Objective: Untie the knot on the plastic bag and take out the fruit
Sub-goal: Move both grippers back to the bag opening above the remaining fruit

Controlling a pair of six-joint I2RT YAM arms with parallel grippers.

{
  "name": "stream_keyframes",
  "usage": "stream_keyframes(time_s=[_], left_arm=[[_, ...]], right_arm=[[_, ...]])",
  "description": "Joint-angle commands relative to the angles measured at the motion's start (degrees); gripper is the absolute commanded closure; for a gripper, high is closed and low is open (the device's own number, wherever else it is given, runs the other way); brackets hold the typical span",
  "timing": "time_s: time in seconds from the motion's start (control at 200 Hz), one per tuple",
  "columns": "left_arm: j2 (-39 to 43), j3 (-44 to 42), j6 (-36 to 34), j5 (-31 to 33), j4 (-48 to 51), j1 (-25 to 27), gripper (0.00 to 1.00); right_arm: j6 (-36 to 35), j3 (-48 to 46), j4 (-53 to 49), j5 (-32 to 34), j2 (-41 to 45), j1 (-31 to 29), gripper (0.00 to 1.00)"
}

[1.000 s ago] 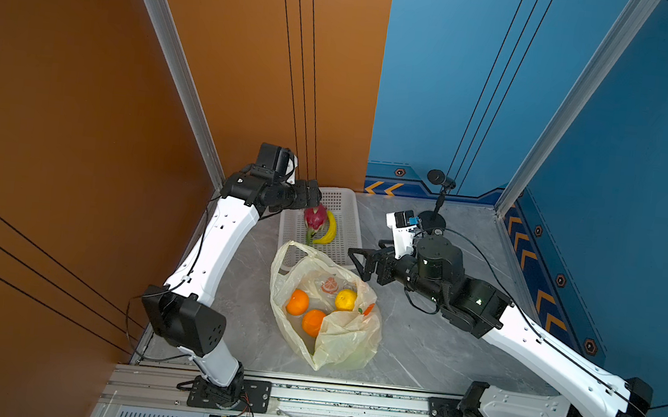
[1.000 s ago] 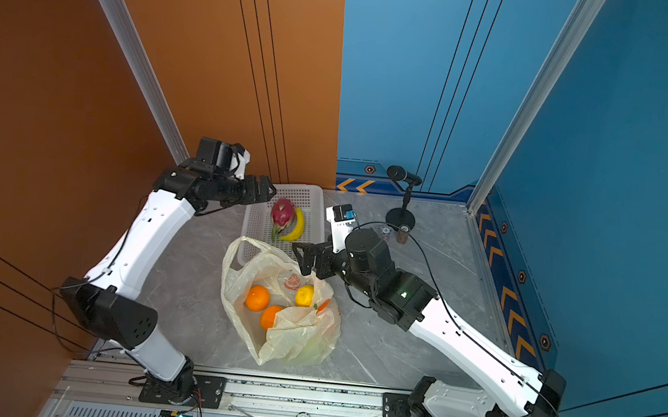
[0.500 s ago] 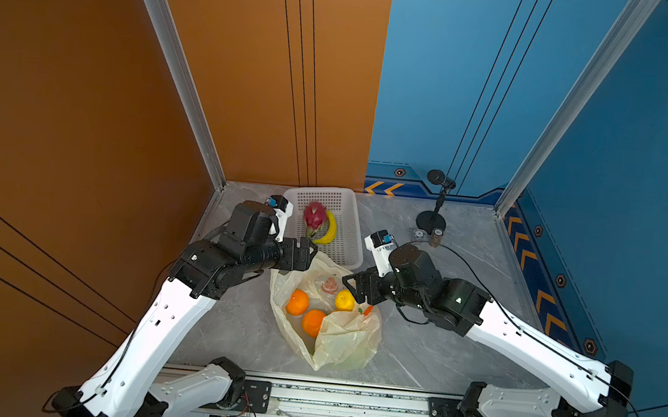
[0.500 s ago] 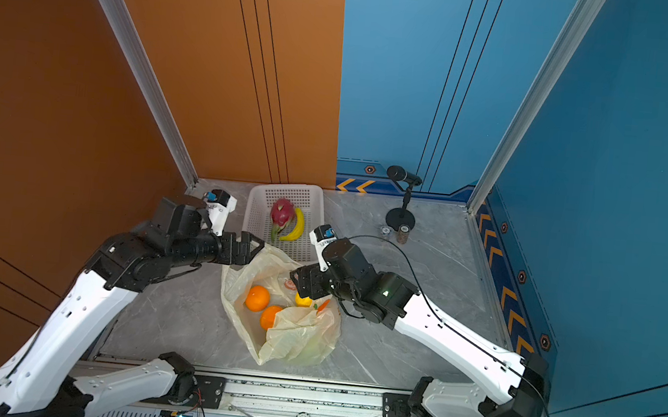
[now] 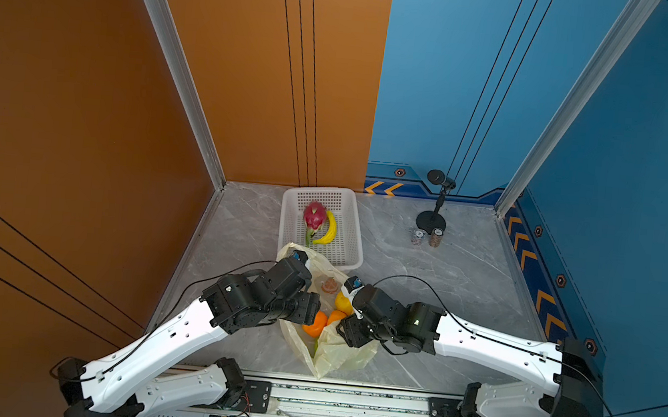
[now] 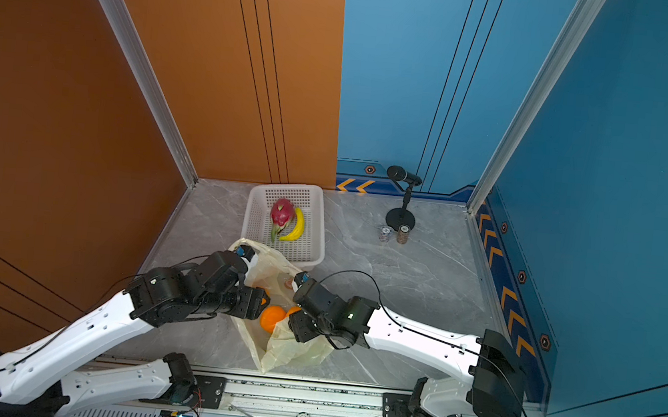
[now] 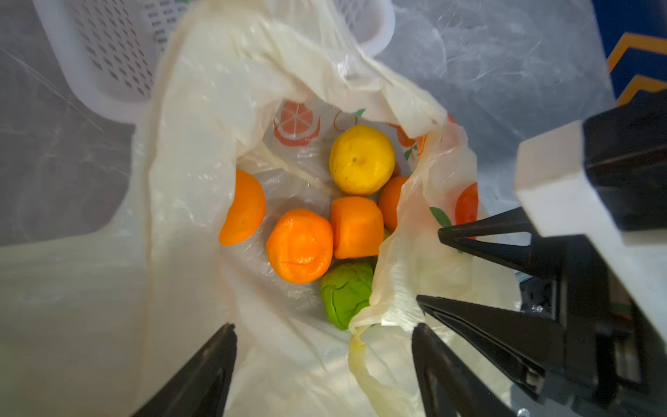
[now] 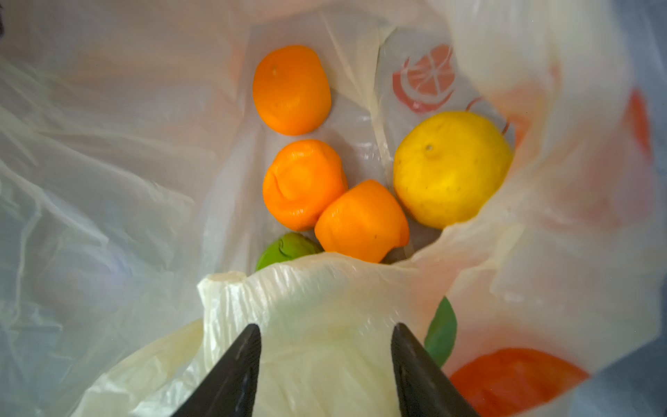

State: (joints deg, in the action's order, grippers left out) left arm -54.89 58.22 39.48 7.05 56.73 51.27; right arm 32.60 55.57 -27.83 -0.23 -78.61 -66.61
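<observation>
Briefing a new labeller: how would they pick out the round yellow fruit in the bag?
Find the white basket at the back; the pale-yellow plastic bag lies open before it. Inside, the yellow fruit is the only yellow piece among oranges and a green fruit.

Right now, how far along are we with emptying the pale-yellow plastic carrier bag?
Done: the pale-yellow plastic bag lies open with no knot visible, and the magenta dragon fruit sits in the white perforated basket beside a yellow banana. In hand: left gripper and right gripper hover open at the bag's mouth, gripping nothing. Left: several oranges, a round yellow fruit and a green fruit inside.
</observation>
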Motion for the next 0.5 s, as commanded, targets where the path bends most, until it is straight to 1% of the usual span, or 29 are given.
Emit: stream_keyframes(time_s=[0.0,0.11,0.2,0.33,0.496], left_arm=[[2.56,-7.69,8.65,2.56,-2.81,5.29,0.24],[4.78,-15.22,13.97,3.53,-7.24,10.33,0.26],[6.37,-17.25,15.17,5.29,-8.26,12.54,0.26],[8.12,-18.74,14.57,6.53,-11.44,13.92,0.26],[8.32,-18.85,13.33,8.18,-13.09,14.30,0.25]], right_arm=[[1.59,-2.79,-3.92,3.83,1.14,-1.70,0.41],[1.04,-3.00,-5.15,5.96,2.36,-2.09,0.40],[-0.33,-1.37,-5.64,7.39,2.90,-2.50,0.40],[-1.31,2.46,-5.38,10.59,1.55,-3.26,0.37],[2.90,8.34,-3.10,15.00,-3.42,-3.26,0.37]])
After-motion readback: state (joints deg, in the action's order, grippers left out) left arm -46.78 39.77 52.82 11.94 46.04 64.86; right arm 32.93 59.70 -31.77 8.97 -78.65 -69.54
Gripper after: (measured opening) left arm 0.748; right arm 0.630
